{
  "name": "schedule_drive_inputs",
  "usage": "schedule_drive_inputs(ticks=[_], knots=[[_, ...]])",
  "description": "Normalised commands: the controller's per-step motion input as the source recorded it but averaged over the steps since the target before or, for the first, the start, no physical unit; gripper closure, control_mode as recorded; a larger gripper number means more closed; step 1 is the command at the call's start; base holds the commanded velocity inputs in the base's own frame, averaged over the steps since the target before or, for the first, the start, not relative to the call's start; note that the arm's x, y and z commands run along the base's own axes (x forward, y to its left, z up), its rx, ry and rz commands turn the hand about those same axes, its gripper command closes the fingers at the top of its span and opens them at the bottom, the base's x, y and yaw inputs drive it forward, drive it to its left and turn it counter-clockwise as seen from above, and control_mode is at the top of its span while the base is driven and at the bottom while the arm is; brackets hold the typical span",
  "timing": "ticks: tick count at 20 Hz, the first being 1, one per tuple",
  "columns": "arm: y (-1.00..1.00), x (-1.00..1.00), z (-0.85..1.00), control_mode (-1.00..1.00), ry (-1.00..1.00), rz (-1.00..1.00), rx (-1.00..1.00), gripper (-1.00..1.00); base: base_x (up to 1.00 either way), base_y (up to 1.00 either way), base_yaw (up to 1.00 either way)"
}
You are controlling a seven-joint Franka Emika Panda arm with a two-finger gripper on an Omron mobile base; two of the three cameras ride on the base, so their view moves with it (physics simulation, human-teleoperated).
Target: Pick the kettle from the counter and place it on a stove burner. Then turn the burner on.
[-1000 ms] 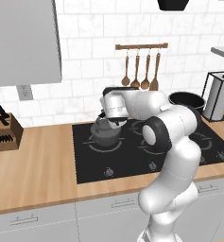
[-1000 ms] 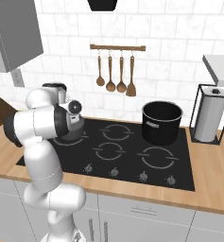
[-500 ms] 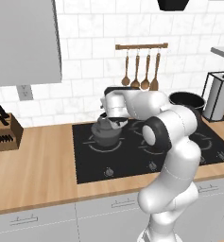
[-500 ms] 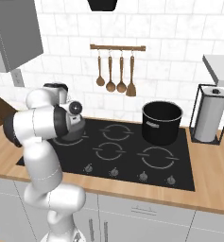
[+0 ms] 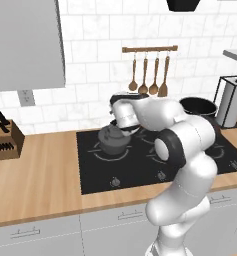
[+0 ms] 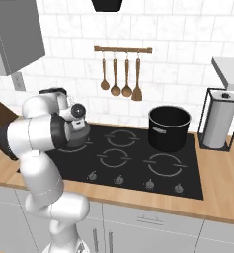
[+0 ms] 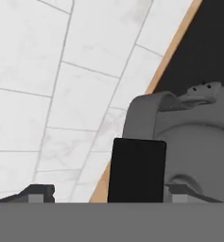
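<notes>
The squat dark grey metal kettle (image 5: pixel 113 140), rigid and likely weighty, is sitting on the black glass cooktop's (image 5: pixel 140 167) left-rear burner. The pincer (image 7: pixel 104 191) is standing apart around the black sleeve (image 7: pixel 137 170) at the handle's twelve o'clock top, the best hold.

The kettle (image 5: pixel 111 140) sits close to the tiled wall (image 5: pixel 90 80). The near burners (image 6: pixel 113 158) lie bare. A black pot (image 6: pixel 169 128) blocks the far right corner.

We see even, bright, rendered light with no glare and only faint shadows. Both base views look soft and slightly blurred. The hand view is sharper, its white wall tiles (image 7: pixel 47 94) evenly lit.
</notes>
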Motion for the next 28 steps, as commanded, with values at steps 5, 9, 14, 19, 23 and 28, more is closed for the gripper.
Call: schedule_drive_inputs(ticks=[5,9,14,19,23,28], knots=[[-0.23,-0.16,0.94,-1.00,0.00,0.00,0.00,-1.00,0.00,0.00,0.00],[0.00,-0.12,1.00,-1.00,0.00,0.05,0.00,-1.00,0.00,0.00,0.00],[0.00,-0.94,0.54,-1.00,0.21,0.31,-0.10,-1.00,0.00,0.00,0.00],[0.04,-1.00,-0.26,-1.00,0.37,0.47,-0.29,-1.00,0.00,0.00,0.00],[0.48,-0.96,-0.94,-1.00,0.41,0.47,-0.45,-1.00,0.00,0.00,0.00],[0.56,-0.18,-1.00,-1.00,0.18,0.27,-0.31,-1.00,0.00,0.00,0.00]])
